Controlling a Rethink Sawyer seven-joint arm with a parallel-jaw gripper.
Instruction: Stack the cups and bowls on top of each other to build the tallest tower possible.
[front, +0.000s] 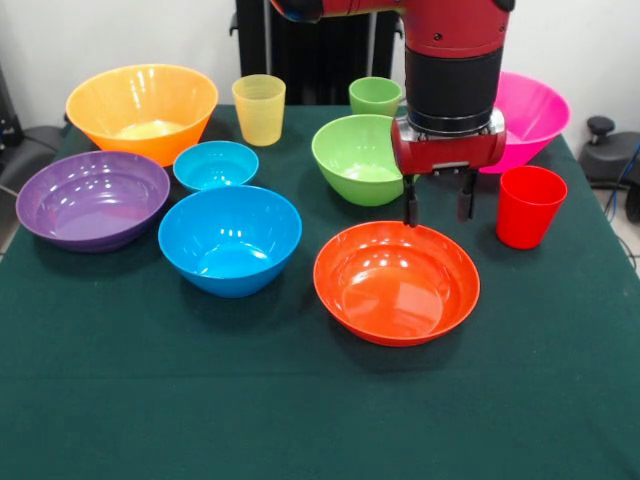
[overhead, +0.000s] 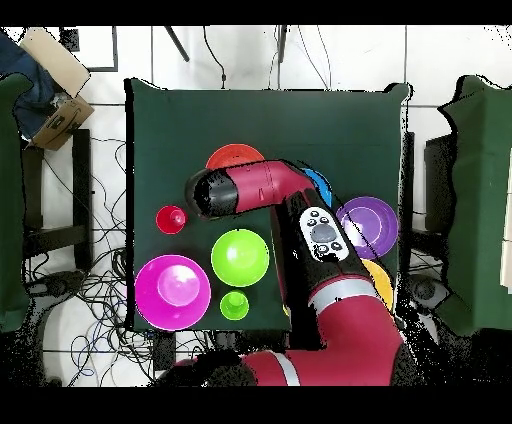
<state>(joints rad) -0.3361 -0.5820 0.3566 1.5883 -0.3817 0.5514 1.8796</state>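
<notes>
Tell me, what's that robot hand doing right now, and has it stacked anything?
Hand open, empty, hanging above far rim of red-orange bowl. No tower yet: bowls and cups all separate on the table. Red cup and green bowl flank the hand.

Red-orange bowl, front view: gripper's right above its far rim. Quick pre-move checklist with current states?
1. Gripper empty, fingers apart: ok.
2. Gripper lined up over the far rim of the red-orange bowl: ok in the front view; the arm hides it in the overhead view.
3. Fingers touching the rim: cannot tell.
4. Red-orange bowl empty and upright: ok.
5. Room around it: red cup and green bowl stand close to the gripper but apart from it: ok, watch on the descent.
6. Tower started: not ok, every bowl and cup sits alone on the table.
</notes>
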